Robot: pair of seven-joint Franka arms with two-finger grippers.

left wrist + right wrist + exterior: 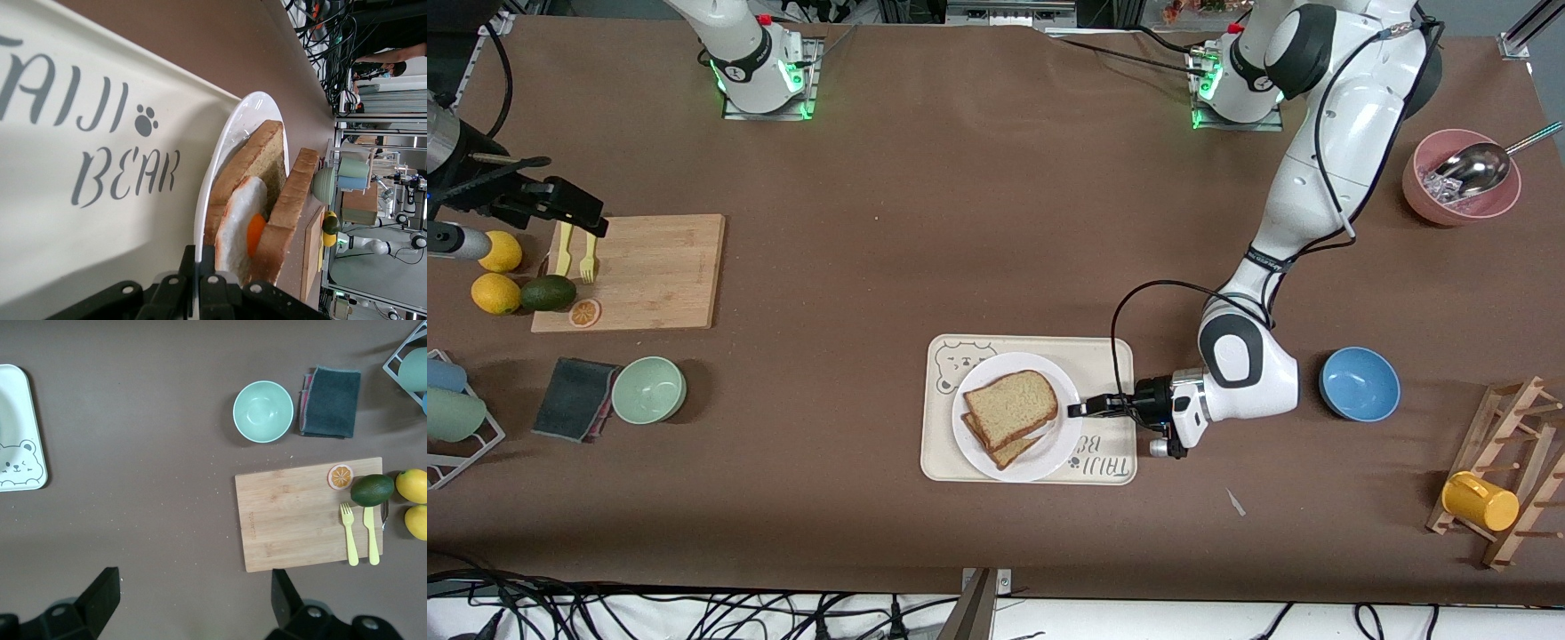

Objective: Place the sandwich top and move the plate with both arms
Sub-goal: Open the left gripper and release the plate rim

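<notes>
The plate (1049,453) lies on the cream bear-print tray (1112,356). On it the sandwich top (1011,407) rests askew on a lower slice, its plain face up. My left gripper (1080,410) is low at the plate's edge toward the left arm's end and shut on the rim. In the left wrist view its fingers (192,257) pinch the plate (227,153) rim, with the fried egg (243,227) between the lower slice and the sandwich top (293,200). My right gripper (574,212) waits high over the cutting board's end, open and empty; its wrist view (193,587) shows table below.
A wooden cutting board (649,267) carries a yellow fork and knife; lemons lie beside it and an avocado (547,292) on its edge. A green bowl (648,389) and dark cloth (574,398) sit nearer the camera. A blue bowl (1359,383), pink bowl (1458,178) and mug rack (1503,498) stand toward the left arm's end.
</notes>
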